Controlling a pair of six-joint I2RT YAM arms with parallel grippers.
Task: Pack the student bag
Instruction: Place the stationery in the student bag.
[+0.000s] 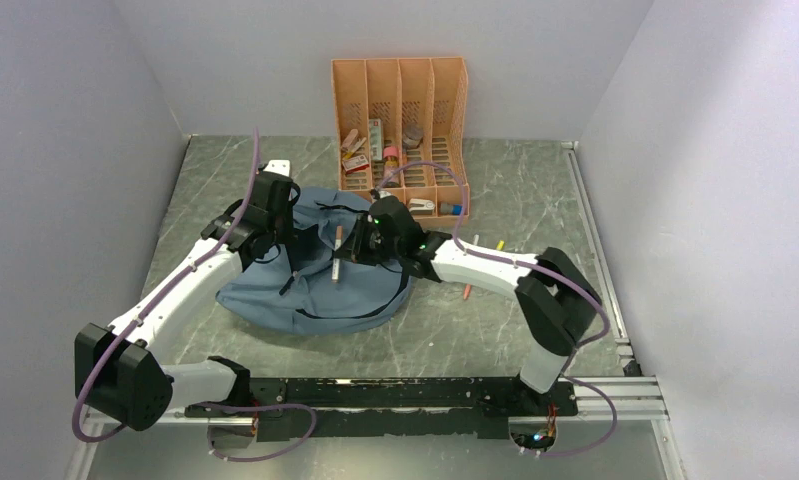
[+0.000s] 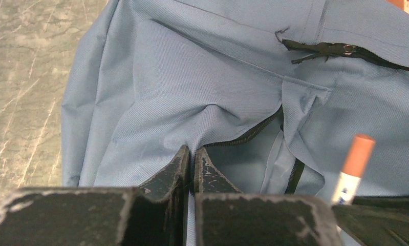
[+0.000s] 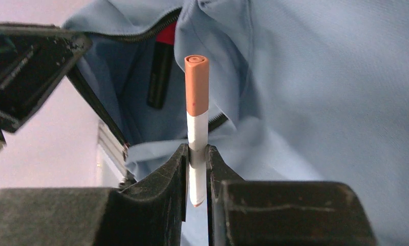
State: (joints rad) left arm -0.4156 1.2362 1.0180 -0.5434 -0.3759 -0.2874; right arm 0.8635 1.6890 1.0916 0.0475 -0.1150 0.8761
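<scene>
My left gripper (image 2: 190, 155) is clamped tight, its 2 fingers (image 2: 174, 169) pressed together on a fold of blue cloth right at the edge of a zip opening; the cloth puckers where the tips bite. My right gripper (image 3: 197, 156) is closed around a marker (image 3: 196, 102) with a white barrel and an orange cap. It pinches the barrel low down, and the cap end points away from my wrist toward the open pocket (image 3: 135, 77).

The student bag (image 1: 315, 290) lies flat on the grey marbled table (image 1: 455, 340), left of centre, between my 2 arms and in front of the orange file organizer (image 1: 400, 100) at the back wall. Both grippers hover over its upper side, the left gripper (image 1: 293, 252) just beside the right gripper (image 1: 353, 250), with the marker (image 1: 337, 255) between them above the cloth.

From my right wrist I see into the pocket: its black zip (image 3: 141, 33) gapes, and 1 dark pen with a red end (image 3: 158, 77) lies inside. The marker's cap is still to the right of the mouth of that pocket. From my left wrist the marker (image 2: 354, 164) shows at the right edge, and a second zip (image 2: 345, 50) runs across the bag higher up.

A few loose pens (image 1: 467, 290) lie on the table to the right of the bag.
</scene>
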